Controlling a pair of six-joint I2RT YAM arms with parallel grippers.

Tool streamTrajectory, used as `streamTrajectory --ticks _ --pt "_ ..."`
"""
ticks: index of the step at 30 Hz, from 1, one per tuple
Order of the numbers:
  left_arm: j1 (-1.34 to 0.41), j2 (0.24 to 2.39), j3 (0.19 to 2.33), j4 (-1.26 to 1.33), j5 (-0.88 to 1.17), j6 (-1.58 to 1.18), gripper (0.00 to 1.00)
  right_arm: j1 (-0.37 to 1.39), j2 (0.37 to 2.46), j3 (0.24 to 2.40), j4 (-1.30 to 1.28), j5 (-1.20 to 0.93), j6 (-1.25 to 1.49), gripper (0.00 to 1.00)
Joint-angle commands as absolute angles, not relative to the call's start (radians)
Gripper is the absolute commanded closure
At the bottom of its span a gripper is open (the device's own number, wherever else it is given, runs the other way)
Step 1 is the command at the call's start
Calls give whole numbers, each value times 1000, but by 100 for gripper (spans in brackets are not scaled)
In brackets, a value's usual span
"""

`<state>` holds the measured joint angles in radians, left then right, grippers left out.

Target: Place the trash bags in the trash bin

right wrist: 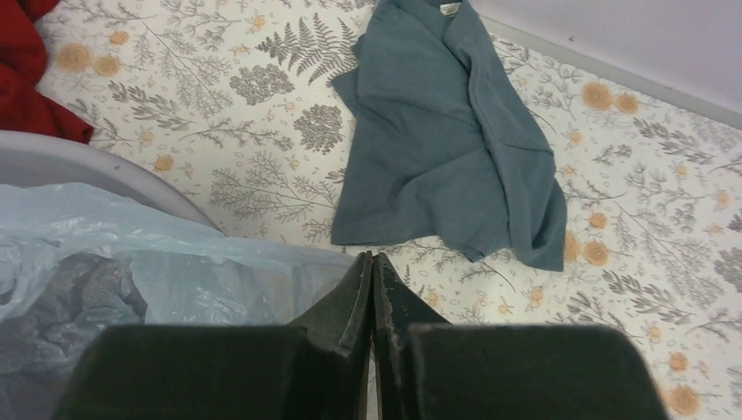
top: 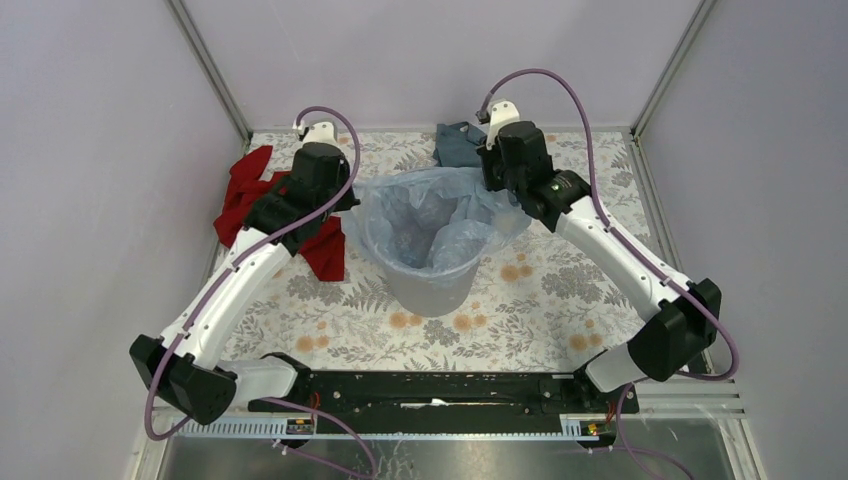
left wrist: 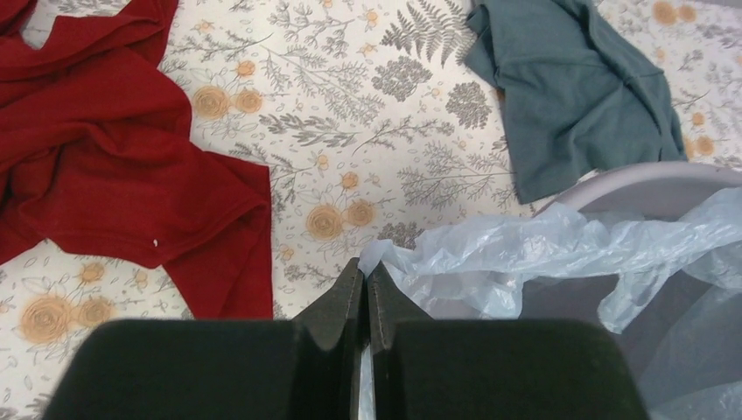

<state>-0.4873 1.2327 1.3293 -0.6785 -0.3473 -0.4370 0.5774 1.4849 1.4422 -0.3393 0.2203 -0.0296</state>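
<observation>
The pale blue trash bag [top: 415,205] hangs open over and into the mouth of the light grey trash bin [top: 432,292] at the table's middle. My left gripper [top: 352,203] is at the bin's left rim, shut on the bag's edge [left wrist: 411,254]. My right gripper [top: 503,188] is at the bin's far right rim, shut on the bag's opposite edge [right wrist: 219,262]. The bag is stretched between them. The bin's rim shows in the left wrist view [left wrist: 647,179] and in the right wrist view [right wrist: 87,162].
A red cloth [top: 250,195] lies left of the bin, under my left arm, and shows in the left wrist view [left wrist: 105,175]. A dark teal-grey cloth [top: 460,145] lies behind the bin near the back wall. The floral table [top: 540,300] is walled on three sides.
</observation>
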Motion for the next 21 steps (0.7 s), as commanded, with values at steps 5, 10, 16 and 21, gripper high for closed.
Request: streamTrajectory --ticks 5,10,16,21 --pt "-408 1225 1296 -466 -152 -407 91 504 1540 1481 -225 81 71 96" --pt "-383 1255 1285 -436 -142 -414 86 464 1559 1421 -193 50 116 87" --pt "-363 1326 1254 -452 -146 -470 98 451 1556 1350 -171 -12 159 86" --pt "-350 1328 1141 -461 -111 -531 100 451 1535 1382 -180 -57 180 82"
